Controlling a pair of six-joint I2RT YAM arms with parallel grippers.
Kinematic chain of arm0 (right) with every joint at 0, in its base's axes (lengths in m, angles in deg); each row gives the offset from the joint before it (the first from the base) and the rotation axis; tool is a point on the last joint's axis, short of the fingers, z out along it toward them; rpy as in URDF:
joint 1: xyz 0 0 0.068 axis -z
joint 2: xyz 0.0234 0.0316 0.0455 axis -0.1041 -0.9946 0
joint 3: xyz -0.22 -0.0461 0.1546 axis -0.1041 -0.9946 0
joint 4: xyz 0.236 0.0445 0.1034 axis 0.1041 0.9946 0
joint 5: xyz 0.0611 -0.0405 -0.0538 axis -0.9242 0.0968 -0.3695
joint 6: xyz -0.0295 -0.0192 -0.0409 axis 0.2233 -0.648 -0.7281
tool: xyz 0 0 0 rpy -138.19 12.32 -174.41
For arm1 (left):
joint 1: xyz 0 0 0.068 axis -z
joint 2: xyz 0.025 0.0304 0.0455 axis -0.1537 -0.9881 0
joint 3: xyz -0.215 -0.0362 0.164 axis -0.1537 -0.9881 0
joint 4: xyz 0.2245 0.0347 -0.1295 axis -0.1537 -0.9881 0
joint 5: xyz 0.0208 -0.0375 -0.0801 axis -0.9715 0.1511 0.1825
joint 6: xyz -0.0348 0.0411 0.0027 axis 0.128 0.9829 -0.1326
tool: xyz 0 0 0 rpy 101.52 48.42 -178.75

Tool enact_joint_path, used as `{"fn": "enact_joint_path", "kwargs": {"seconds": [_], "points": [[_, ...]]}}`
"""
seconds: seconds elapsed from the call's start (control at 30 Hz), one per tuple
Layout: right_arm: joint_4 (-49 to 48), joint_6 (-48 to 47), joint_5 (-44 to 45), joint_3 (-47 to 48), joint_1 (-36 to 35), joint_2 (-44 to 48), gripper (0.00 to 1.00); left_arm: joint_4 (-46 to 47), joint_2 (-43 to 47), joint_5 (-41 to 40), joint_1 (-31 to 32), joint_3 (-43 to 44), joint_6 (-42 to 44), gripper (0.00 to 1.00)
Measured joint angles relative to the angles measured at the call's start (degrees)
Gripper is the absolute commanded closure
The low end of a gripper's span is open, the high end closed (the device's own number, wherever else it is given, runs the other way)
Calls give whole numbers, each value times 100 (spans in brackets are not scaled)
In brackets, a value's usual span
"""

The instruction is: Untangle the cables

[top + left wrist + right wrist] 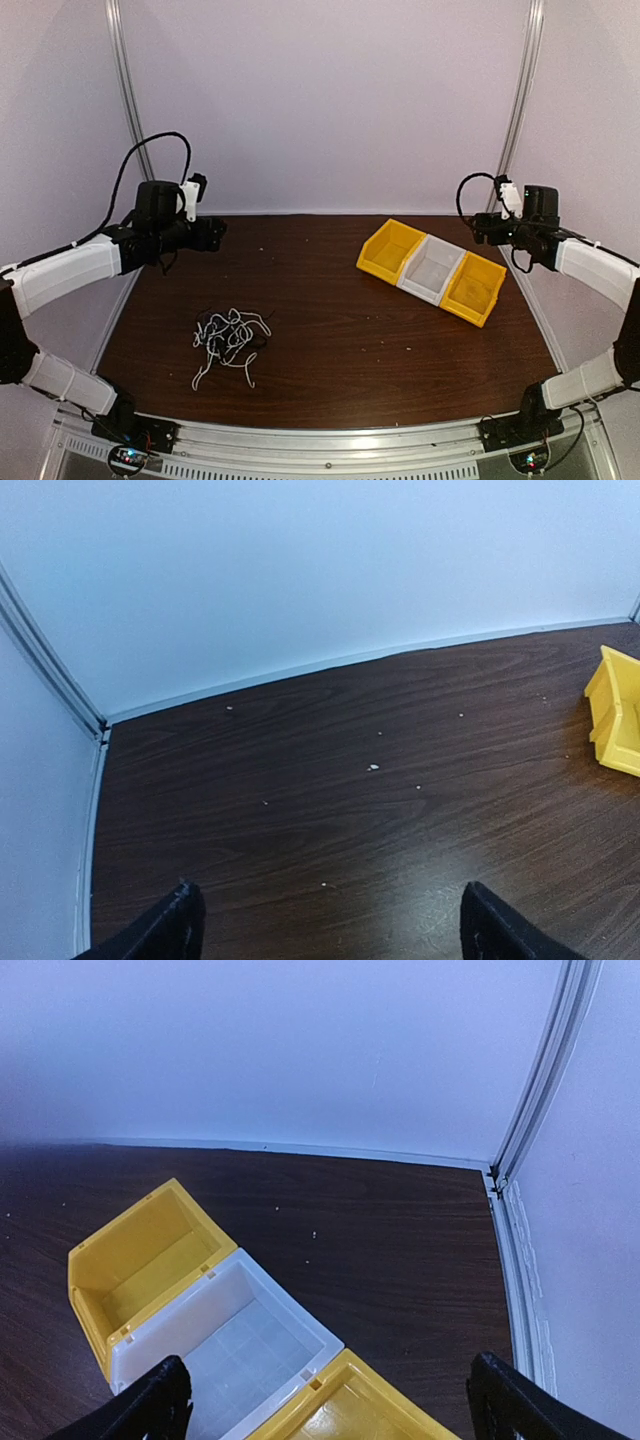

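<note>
At the upper left of the top view the left tool hangs high over the desk, released and holding nothing. Lower left of centre, the cables lie in one knotted clump, white cord looped through dark ones, well apart from both tools. Right of centre sit three bins, two yellow and one white. At the upper right the right tool is also released. Pulling one strand alone would likely tighten the knot or drag the clump.

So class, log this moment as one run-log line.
left hand: open, raised | right hand: open, over bins | cables: tangled, untouched
</note>
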Motion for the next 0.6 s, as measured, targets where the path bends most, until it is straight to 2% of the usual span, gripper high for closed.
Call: {"fn": "enact_joint_path", "kwargs": {"seconds": [0.1,0.27,0.5,0.6], "points": [[-57,-140,-153,-299,66,37,1,214,-243,389,15,0,2,8],[33,-732,-717,-455,107,66,8,417,-527,999,96,0,50,10],[671,-1832,-1117,-101,-208,-153,29,584,-673,1563,262,4,109,13],[1045,-2321,-750,350,-699,-636,36,560,-793,1790,286,103,114,14]]}}
